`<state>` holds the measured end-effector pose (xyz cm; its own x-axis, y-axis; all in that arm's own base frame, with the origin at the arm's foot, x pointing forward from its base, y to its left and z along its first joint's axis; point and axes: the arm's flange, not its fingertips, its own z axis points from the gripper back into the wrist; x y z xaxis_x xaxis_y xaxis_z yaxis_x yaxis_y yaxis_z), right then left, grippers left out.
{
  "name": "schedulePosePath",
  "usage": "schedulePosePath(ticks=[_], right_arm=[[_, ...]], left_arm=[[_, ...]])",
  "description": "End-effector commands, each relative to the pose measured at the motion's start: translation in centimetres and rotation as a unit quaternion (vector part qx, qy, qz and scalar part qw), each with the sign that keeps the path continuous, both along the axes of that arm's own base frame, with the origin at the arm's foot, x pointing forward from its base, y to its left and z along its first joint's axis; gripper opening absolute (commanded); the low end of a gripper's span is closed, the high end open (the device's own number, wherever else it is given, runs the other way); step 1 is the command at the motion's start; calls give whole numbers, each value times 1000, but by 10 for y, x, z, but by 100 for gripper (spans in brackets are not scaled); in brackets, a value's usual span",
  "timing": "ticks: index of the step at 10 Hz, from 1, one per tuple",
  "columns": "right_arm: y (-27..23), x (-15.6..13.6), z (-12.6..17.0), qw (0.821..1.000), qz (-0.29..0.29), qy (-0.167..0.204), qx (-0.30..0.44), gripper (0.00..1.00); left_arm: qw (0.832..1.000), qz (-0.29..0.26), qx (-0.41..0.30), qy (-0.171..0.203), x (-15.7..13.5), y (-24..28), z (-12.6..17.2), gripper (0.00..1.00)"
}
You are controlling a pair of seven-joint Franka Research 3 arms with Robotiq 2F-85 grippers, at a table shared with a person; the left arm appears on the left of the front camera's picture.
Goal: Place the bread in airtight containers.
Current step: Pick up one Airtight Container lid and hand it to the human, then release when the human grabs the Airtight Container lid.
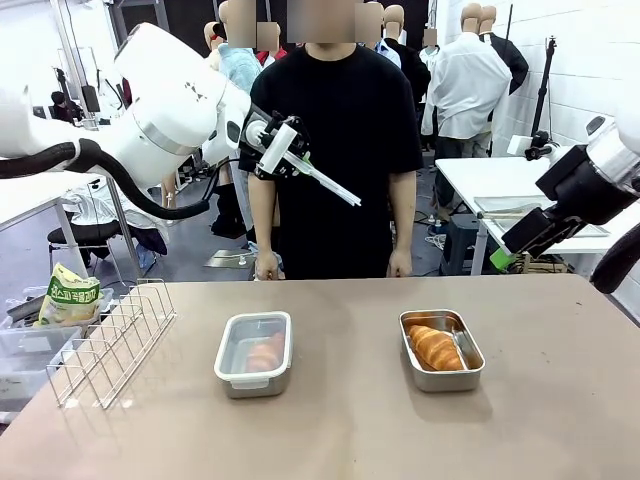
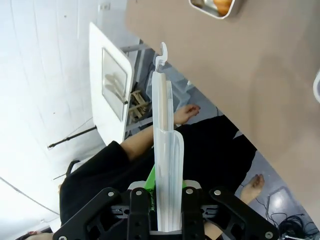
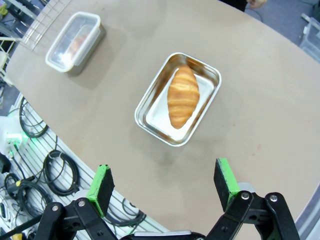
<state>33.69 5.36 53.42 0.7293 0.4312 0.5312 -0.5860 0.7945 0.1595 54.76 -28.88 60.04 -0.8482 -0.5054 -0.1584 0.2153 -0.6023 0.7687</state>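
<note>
The main risk sits with the lid [image 1: 322, 180] pinched edge-on in the left end effector [image 1: 278, 150]: it is held by one end only and sticks out long and thin, so a quick swing or a tilted approach could let it twist or slip between the pads. Even if it stays put, it could come down askew on the open container [image 1: 441, 349] and fail to snap shut, or press on the roll [image 1: 434, 347] lying inside that pan. The left end effector is closed narrow on the lid, high above the counter [image 1: 330, 430] and in front of the person's chest; the open container lies well below it and off to its right. The lidded container [image 1: 254, 352] with the other roll [image 1: 265, 352] visible through its clear top lies almost straight below it. The right end effector [image 3: 163, 186] stands wide and grips nothing, touching nothing; in its wrist view the open container [image 3: 178, 97] with the roll [image 3: 183, 95] lies just ahead of its fingertips, and the lidded container [image 3: 75, 41] farther off. Its moving in above that pan could crowd the left arm's descent, in my judgement.
</note>
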Motion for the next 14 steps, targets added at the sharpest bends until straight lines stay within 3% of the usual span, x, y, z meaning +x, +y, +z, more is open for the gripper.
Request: schedulePosePath(ticks=[1,2,3,4,14], right_arm=[[0,1,-1,1000,1,3,7,100],[0,1,-1,1000,1,3,7,100],[0,1,-1,1000,1,3,7,100],[0,1,-1,1000,1,3,7,100],[0,1,-1,1000,1,3,7,100]], left_arm=[[1000,-2,-26,5,0,1,-3,0],[1000,2,-28,7,-1,1,-4,0],[998,-10,-8,57,-3,14,1,0],[1000,5,-8,7,2,1,-3,0],[1000,5,-8,7,2,1,-3,0]])
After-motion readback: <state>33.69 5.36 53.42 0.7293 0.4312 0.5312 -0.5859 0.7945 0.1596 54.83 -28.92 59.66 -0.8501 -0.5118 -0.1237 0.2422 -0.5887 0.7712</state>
